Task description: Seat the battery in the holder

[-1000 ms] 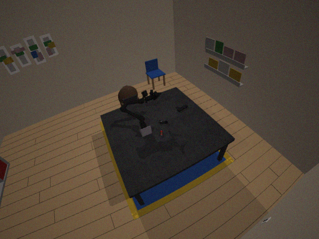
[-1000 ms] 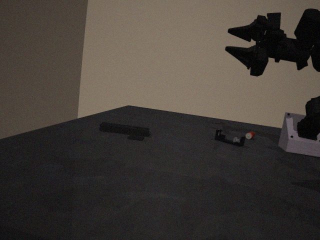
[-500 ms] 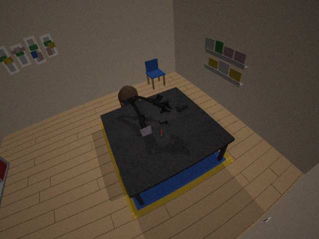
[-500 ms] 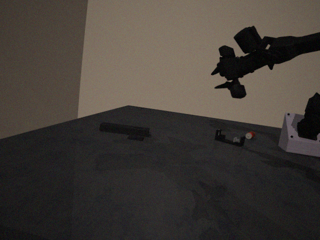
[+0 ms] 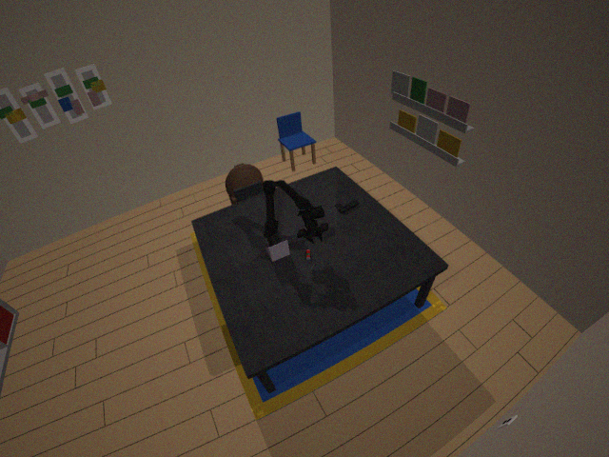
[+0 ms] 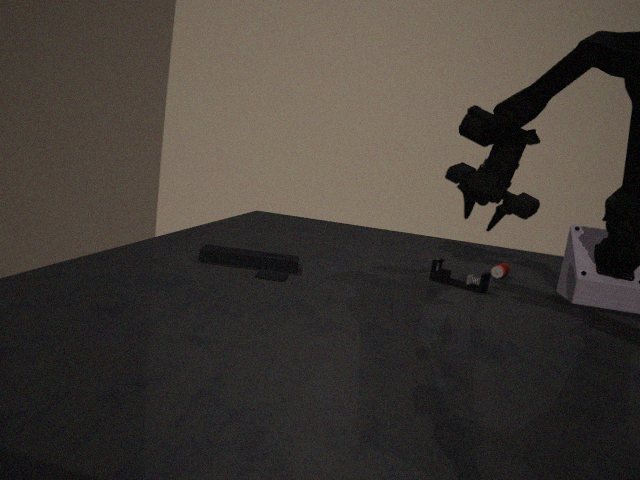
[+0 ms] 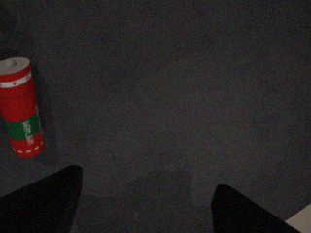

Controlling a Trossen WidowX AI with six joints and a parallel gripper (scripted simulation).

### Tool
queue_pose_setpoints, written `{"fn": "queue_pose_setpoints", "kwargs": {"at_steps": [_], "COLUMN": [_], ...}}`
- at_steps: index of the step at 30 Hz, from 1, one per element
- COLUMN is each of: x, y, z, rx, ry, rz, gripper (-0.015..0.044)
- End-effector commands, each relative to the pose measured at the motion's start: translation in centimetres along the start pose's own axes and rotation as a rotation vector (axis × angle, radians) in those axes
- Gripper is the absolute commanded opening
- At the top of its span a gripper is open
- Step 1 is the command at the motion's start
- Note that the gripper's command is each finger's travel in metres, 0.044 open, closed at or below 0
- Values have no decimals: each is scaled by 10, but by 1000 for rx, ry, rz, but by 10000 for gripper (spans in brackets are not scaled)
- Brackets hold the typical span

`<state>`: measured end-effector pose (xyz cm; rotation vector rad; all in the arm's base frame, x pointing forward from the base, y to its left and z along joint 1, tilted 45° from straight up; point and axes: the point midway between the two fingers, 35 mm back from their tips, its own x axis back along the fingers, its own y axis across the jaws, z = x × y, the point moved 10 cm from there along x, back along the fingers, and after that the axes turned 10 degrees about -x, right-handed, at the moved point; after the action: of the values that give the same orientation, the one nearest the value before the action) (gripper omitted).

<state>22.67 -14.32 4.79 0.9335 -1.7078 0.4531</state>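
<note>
my tool (image 6: 481, 220) hangs above the table (image 6: 258, 361), jaws about half open, holding nothing. the battery (image 7: 19, 107) lies on the table at ten o'clock in my wrist view, just beside the holder (image 6: 459, 277), unseated.

I can read no text, brand or number in any view, only plus signs on the battery's pale band. The battery (image 7: 19, 107) shows red, green and pale bands, with white letters on the green too small to read. The coloured panels on the far walls (image 5: 427, 110) are blank blocks.
</note>
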Motion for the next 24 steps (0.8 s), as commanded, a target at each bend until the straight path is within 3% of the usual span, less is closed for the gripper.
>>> {"fn": "queue_pose_setpoints", "kwargs": {"at_steps": [1, 24], "x": [-39, -58], "y": [20, 27], "z": [51, 52], "rx": [103, 112], "ry": [-211, -242], "rz": [-328, -353], "gripper": [250, 250]}}
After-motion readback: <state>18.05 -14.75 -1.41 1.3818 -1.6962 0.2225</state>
